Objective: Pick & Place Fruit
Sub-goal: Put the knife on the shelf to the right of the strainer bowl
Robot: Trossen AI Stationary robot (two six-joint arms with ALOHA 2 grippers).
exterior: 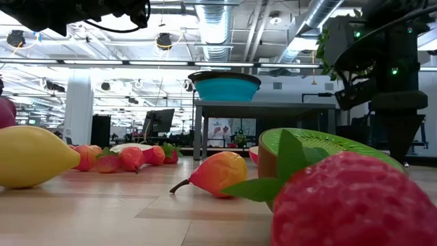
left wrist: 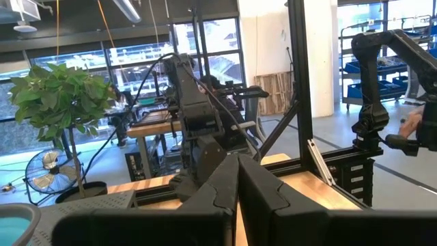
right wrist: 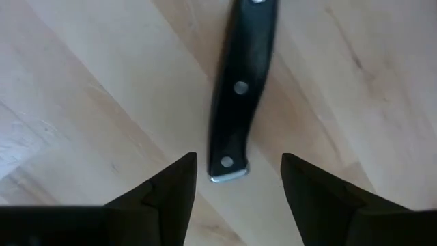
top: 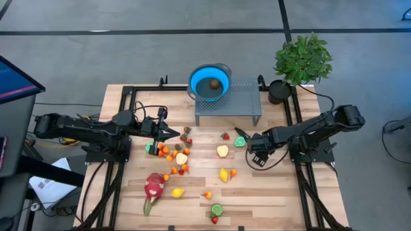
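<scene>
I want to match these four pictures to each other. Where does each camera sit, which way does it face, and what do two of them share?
High view: above, looking straight down on the wooden slatted table; both dark arms show.
Low view: at table-top height, looking level past the toy fruits; a dark arm hangs at the right.
Left wrist view: on the left arm, facing the room; its shut fingers show.
Right wrist view: facing down at the black-handled knife; its open fingers show.
Shared: the blue round bowl, high and low views.

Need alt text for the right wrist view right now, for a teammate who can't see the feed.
The right gripper hangs open just above a black-handled knife lying flat on the wooden table, the handle's butt end between its two dark fingers. No fruit is in view.
</scene>
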